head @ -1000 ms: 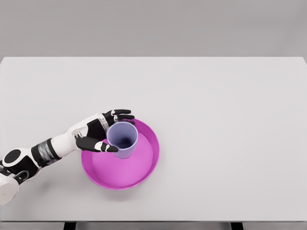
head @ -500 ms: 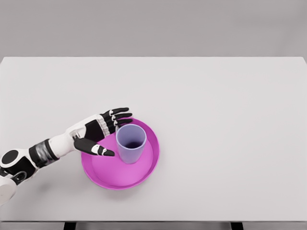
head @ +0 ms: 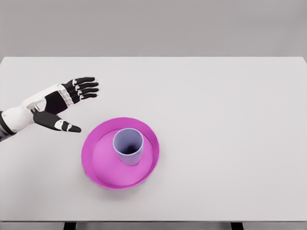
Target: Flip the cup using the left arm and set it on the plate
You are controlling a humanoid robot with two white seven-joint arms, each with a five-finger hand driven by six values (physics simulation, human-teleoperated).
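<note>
Grey wall is seen behind a pale grey table (head: 230,120) that fills most of the head view. At the left edge, the left hand (head: 57,103) is held above the table, its white forearm entering from the left; its fingers (head: 85,87) are spread and nothing is gripped, with the thumb set apart below them. Near it, to the right and lower, a magenta plate (head: 96,165) lies on the table. A lavender cup (head: 128,146) is stood upright on the plate, mouth up, well apart from the hand.
</note>
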